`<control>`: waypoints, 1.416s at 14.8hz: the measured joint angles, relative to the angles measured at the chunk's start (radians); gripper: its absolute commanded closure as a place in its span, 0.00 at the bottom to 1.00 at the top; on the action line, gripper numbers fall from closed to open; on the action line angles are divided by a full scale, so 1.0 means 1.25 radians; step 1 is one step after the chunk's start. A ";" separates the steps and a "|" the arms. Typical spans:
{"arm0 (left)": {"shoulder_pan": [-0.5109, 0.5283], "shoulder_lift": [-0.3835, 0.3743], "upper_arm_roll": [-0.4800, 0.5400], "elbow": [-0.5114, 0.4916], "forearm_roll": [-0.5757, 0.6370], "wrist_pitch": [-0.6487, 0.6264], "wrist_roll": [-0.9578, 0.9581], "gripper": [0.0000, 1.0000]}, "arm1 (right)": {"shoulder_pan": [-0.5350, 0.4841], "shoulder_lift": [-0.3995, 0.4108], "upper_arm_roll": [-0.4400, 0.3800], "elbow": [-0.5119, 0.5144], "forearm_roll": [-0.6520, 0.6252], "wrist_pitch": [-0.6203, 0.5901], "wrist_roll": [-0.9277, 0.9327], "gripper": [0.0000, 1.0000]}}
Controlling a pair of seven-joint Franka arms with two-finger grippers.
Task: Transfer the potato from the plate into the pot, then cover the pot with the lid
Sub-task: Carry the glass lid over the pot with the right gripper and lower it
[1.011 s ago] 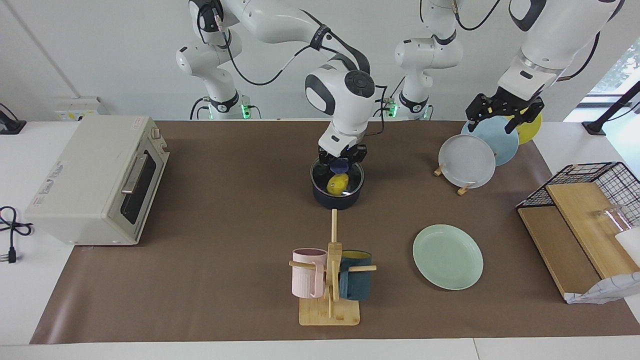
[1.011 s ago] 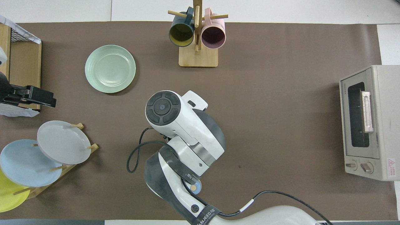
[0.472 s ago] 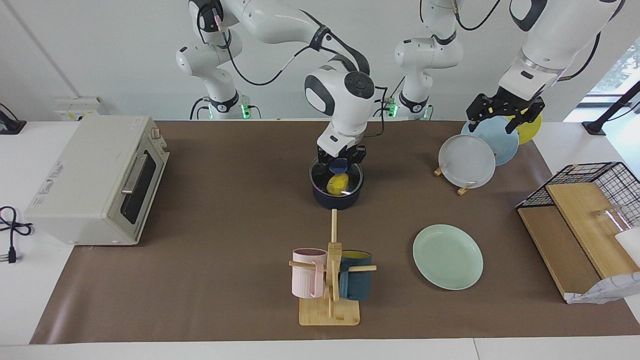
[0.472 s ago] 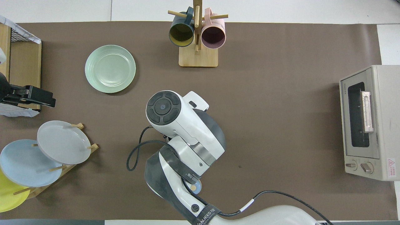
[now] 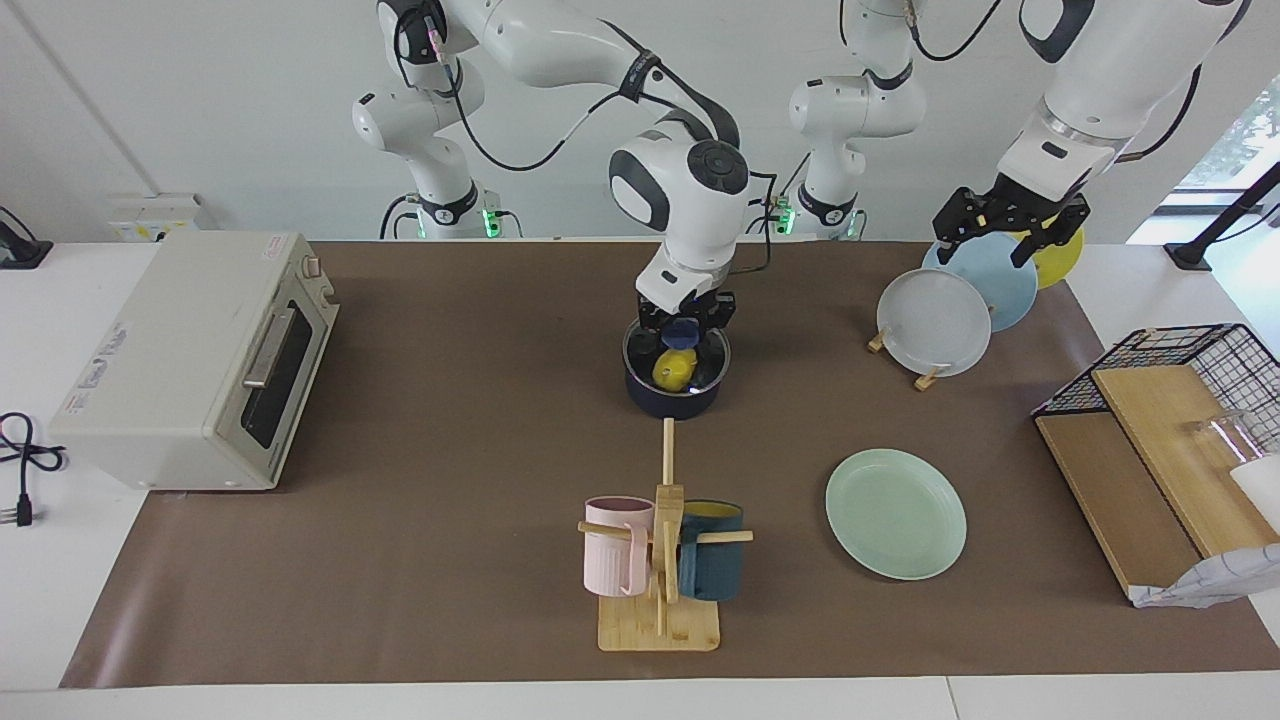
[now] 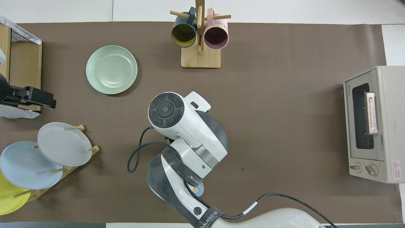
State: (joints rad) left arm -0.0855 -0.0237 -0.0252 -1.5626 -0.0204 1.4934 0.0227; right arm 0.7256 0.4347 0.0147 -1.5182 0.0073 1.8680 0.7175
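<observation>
The dark navy pot [image 5: 672, 404] stands mid-table, toward the robots. The yellow potato [image 5: 675, 370] lies inside it, seen through the clear glass lid [image 5: 712, 358]. My right gripper [image 5: 684, 326] is shut on the lid's blue knob and holds the lid at the pot's rim; I cannot tell whether it rests fully on it. In the overhead view the right arm's wrist [image 6: 177, 126] hides pot, lid and potato. The mint-green plate [image 5: 895, 513] [image 6: 111, 69] lies bare, farther from the robots. My left gripper [image 5: 985, 245] [image 6: 47, 100] hangs open over the plate rack, holding nothing.
A rack with grey, light blue and yellow plates [image 5: 933, 322] stands toward the left arm's end. A mug tree [image 5: 660, 560] with pink and teal mugs stands farther out than the pot. A toaster oven [image 5: 195, 360] and a wire-and-wood shelf [image 5: 1160, 440] sit at the table's ends.
The right gripper has held the lid in place at the pot. The left gripper has not moved.
</observation>
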 measured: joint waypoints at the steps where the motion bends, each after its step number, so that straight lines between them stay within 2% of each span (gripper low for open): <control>1: 0.000 0.000 0.000 0.000 0.000 0.000 0.000 0.00 | 0.000 -0.001 0.000 -0.002 0.000 0.002 0.000 1.00; 6: 0.000 0.000 0.000 0.000 0.000 0.000 0.000 0.00 | 0.000 -0.007 0.000 -0.016 0.000 0.017 0.000 1.00; 7: 0.000 0.000 0.000 0.000 0.000 0.000 0.000 0.00 | 0.000 -0.012 0.000 -0.024 0.000 0.025 0.000 0.92; 8: 0.000 0.000 0.000 0.000 0.000 0.000 0.000 0.00 | 0.000 -0.016 0.000 -0.031 0.000 0.031 0.000 0.79; 9: 0.000 0.000 0.000 0.000 0.000 0.000 0.000 0.00 | 0.000 -0.018 0.000 -0.035 0.000 0.036 0.000 0.57; 10: 0.000 0.000 0.000 0.000 0.000 0.000 0.000 0.00 | 0.000 -0.019 0.000 -0.037 0.000 0.038 0.000 0.32; 11: 0.000 0.000 0.000 0.000 0.000 0.000 0.000 0.00 | -0.001 -0.020 0.000 -0.039 0.000 0.039 0.000 0.00; 18: 0.000 0.000 0.000 0.000 0.000 0.000 0.000 0.00 | -0.016 -0.024 -0.009 -0.032 -0.001 0.051 0.000 0.00; 21: 0.000 0.000 0.000 0.000 0.000 0.000 0.000 0.00 | -0.063 -0.054 -0.013 -0.019 -0.002 0.034 -0.003 0.00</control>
State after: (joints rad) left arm -0.0855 -0.0237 -0.0252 -1.5626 -0.0203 1.4934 0.0227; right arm 0.6467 0.3675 -0.0011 -1.5414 0.0049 1.9108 0.7140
